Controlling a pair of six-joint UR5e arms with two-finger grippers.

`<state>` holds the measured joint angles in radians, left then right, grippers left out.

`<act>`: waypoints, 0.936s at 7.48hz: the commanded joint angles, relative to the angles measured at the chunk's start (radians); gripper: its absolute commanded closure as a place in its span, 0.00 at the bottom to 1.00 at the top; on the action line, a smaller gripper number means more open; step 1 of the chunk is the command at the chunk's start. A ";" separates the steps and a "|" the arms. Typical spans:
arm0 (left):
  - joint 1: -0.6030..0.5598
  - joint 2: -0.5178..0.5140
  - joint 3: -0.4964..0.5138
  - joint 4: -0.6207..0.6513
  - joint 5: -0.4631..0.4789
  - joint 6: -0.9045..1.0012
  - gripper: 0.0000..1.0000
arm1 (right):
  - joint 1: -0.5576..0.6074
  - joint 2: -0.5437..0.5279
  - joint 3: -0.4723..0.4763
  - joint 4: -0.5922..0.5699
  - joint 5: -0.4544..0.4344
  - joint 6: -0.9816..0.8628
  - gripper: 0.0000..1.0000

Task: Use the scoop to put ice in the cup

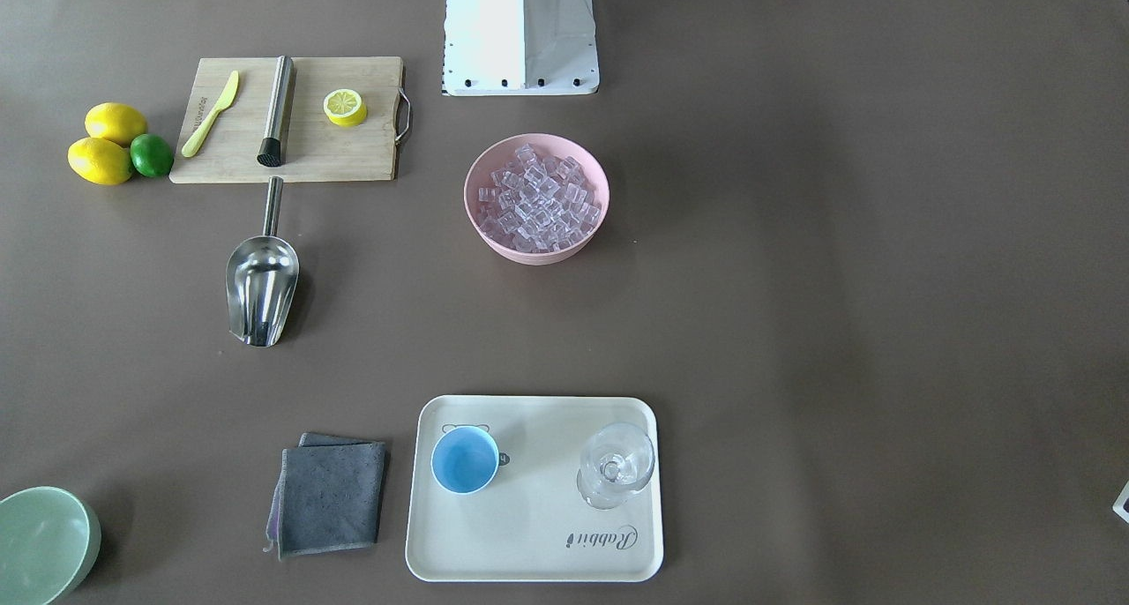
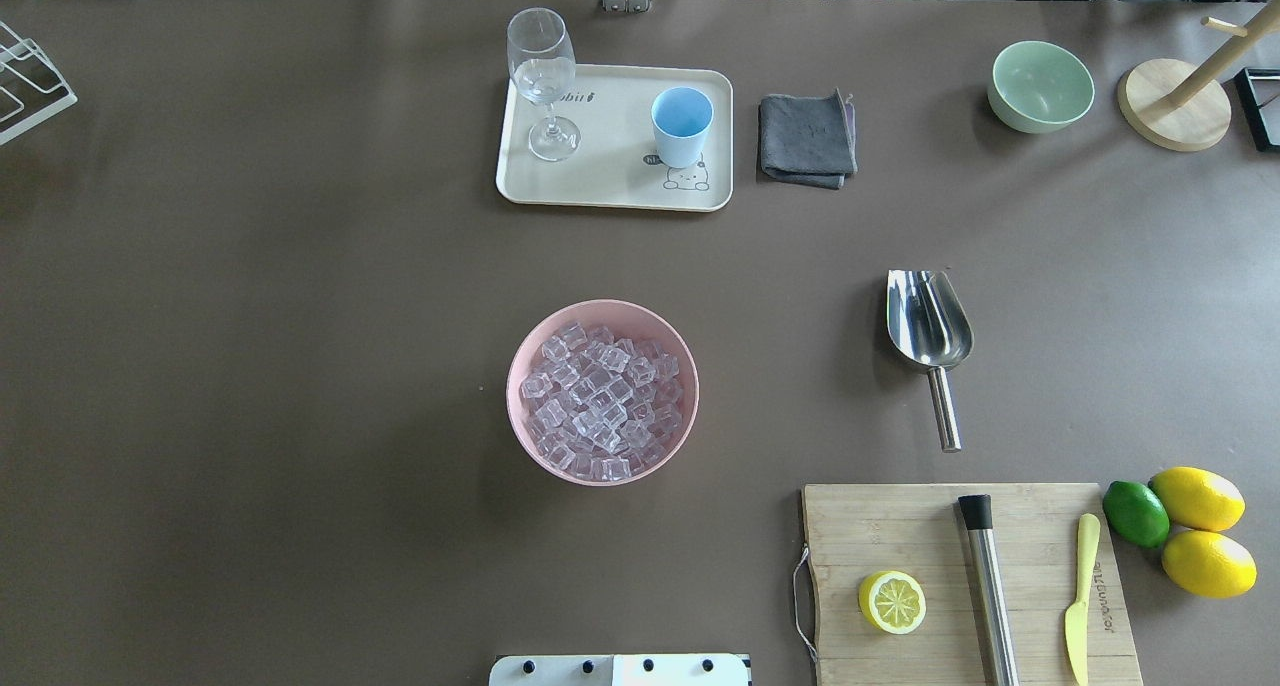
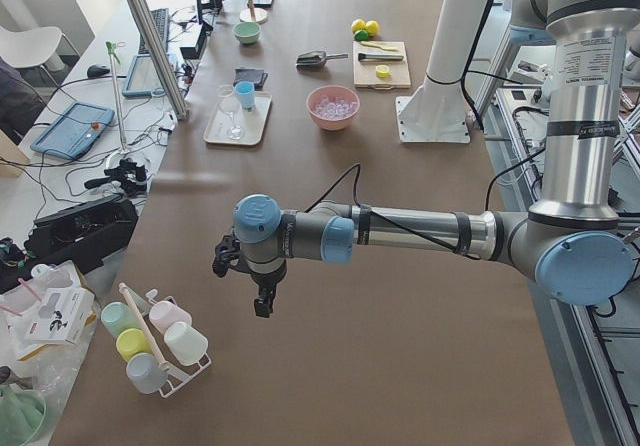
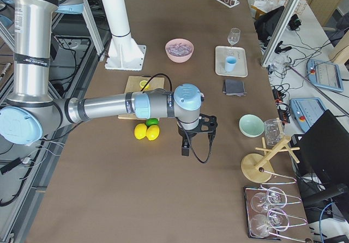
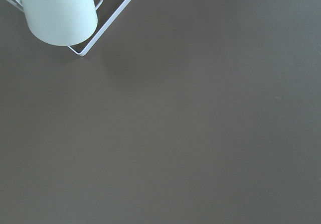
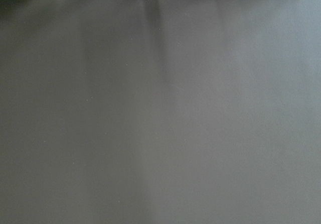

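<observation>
The ice [image 2: 600, 401] is a heap of clear cubes in a pink bowl [image 2: 520, 366] at the table's middle, also in the front-facing view [image 1: 536, 197]. The light-blue cup [image 2: 682, 126] stands upright and empty on a cream tray [image 2: 610, 191]. The steel scoop [image 2: 928, 331] lies on the table beside the cutting board, handle toward the robot. My left gripper [image 3: 262, 291] hangs over bare table far from these. My right gripper [image 4: 196, 144] hangs over the opposite end. Both show only in the side views, so I cannot tell if they are open or shut.
A cutting board [image 2: 900, 526] holds a lemon half [image 2: 891, 602], a steel cylinder [image 2: 990, 586] and a yellow-green knife [image 2: 1080, 596]. Lemons [image 2: 1197, 498] and a lime [image 2: 1135, 513] lie beside it. A stemmed glass [image 2: 543, 76], grey cloth [image 2: 808, 138], green bowl [image 2: 1040, 86] and wooden stand [image 2: 1175, 111] are also there.
</observation>
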<state>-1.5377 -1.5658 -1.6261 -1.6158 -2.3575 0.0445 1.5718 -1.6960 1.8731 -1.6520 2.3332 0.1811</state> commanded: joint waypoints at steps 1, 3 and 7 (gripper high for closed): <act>-0.001 0.001 -0.009 0.002 0.001 0.000 0.01 | -0.106 0.036 0.006 0.076 -0.069 0.250 0.00; -0.001 0.021 -0.004 -0.004 0.001 0.001 0.02 | -0.218 0.035 0.035 0.174 -0.083 0.450 0.00; 0.002 0.021 -0.009 -0.006 0.001 0.009 0.02 | -0.503 0.108 0.185 0.192 -0.198 0.895 0.00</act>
<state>-1.5390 -1.5452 -1.6333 -1.6181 -2.3535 0.0476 1.1896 -1.6337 2.0138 -1.4603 2.1730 0.9164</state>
